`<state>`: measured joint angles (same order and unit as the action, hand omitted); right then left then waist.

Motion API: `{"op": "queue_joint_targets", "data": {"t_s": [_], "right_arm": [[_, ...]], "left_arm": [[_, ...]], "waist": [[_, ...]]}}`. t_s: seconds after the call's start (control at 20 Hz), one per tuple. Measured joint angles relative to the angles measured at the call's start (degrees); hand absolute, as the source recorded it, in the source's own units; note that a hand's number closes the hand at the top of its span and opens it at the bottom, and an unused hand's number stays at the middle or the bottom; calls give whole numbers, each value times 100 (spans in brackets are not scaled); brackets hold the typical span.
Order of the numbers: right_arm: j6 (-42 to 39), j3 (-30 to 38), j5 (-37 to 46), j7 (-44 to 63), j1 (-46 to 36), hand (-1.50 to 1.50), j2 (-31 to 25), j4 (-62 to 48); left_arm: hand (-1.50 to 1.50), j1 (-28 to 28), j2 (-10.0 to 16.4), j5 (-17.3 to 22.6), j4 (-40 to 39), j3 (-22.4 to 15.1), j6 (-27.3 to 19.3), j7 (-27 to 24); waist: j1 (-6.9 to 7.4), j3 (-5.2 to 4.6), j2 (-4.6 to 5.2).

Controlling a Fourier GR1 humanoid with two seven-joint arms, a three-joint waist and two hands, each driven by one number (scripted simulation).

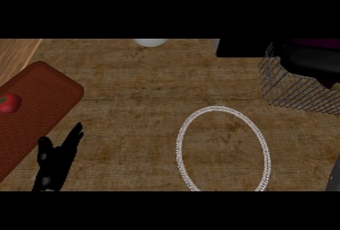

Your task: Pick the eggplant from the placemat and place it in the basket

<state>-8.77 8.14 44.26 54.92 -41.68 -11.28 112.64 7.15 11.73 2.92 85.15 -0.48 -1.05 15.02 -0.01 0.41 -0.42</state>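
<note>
Eggplant location: the eggplant [320,43] reads as a dark purplish mass at the view's upper right corner, over the far side of the basket [285,92]; it is not on the placemat [40,96], and whether it hangs above the basket or already rests in it cannot be told
Eggplant risk: judged from this position, a release too close to the wire rim could let the eggplant tip over the wall and onto the bench [146,85]; the cause would be a drop point off the basket's centre
Eggplant appearance: very dark, almost black, with a purple tint along its upper edge; outline merges with the dark shape beside it, so its length and lie are unclear
Right hand: the right hand [302,63] shows only as a black mass touching the eggplant inside the basket's outline; whether it is apart or clamped on the eggplant cannot be told
Basket: dark wire mesh, open top, upper right of the bench; a light wire wall may shift if struck on withdrawal
Ring: a white beaded ring lies on the bench near the basket, on its near side, apart from it; a fallen eggplant could roll toward it
Placemat: red-brown, tilted, at the left; it carries a red fruit [8,103] at the view's left edge
Left hand: the left hand [56,157] rests at the lower left, fingers straight and apart, holding nothing, just beside the placemat's near edge
</note>
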Motion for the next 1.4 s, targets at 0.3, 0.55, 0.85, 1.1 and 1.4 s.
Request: {"op": "queue_joint_targets", "data": {"t_s": [0.3, 0.55, 0.85, 1.1, 1.4], "right_arm": [[-170, 791, -452, -273, -401, 150, -698, -892], [-112, 1075, -575, -757, -615, 150, -1150, -1821], [207, 1296, -665, -1630, -672, 150, -1500, -2995], [682, 1519, -846, -2304, -578, 150, -1461, -3808], [1118, 1999, -1360, -3101, -415, 150, -1398, -4633]], "left_arm": [[0, 4, 49, 52, 5, 91, 110, 22], [0, -59, -20, 0, -5, 66, 94, 81], [0, -87, -38, -21, 15, 83, 129, 139], [0, -101, -80, -85, -68, 91, 125, 57], [0, -43, -66, -83, -68, 127, 228, -107]], "waist": [[26, -3, 15], [51, 2, 23], [77, 2, 30], [77, 7, 31], [82, 13, 28]]}}
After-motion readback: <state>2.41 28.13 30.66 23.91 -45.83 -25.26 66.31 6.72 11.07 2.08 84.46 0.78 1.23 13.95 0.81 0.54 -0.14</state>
